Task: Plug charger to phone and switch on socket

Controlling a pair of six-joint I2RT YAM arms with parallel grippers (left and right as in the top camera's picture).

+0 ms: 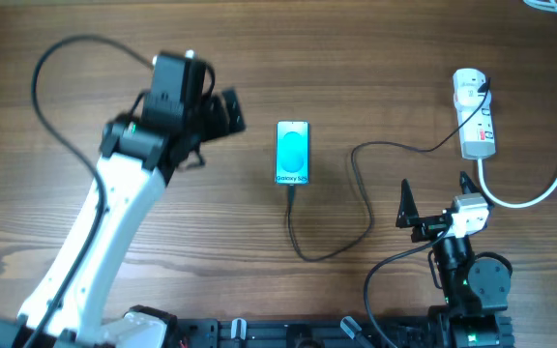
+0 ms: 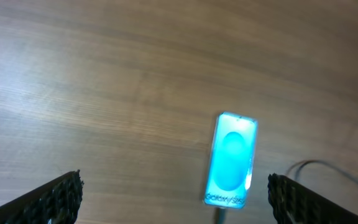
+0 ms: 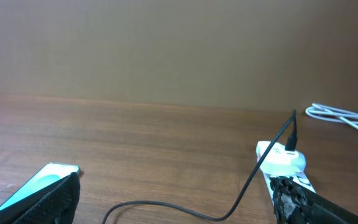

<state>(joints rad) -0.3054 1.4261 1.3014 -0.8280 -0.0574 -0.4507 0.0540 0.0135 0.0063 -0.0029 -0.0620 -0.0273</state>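
The phone point(image 1: 293, 152) lies flat mid-table with its cyan screen lit; it also shows in the left wrist view point(image 2: 230, 159) and at the left edge of the right wrist view point(image 3: 39, 183). The charger, a thin black cable point(image 1: 361, 208), runs from the phone's near edge in a loop to a black plug point(image 1: 483, 90) seated in the socket point(image 1: 475, 114). The cable point(image 3: 253, 180) and the socket point(image 3: 281, 160) show in the right wrist view. My left gripper point(image 1: 222, 108) is open and empty, left of the phone. My right gripper point(image 1: 433, 198) is open and empty, near the socket.
The socket's thick white cord point(image 1: 549, 188) curves off to the right edge and up to the far right corner. The robot bases and their black cables point(image 1: 385, 280) sit at the near edge. The wooden table point(image 1: 85, 193) carries everything.
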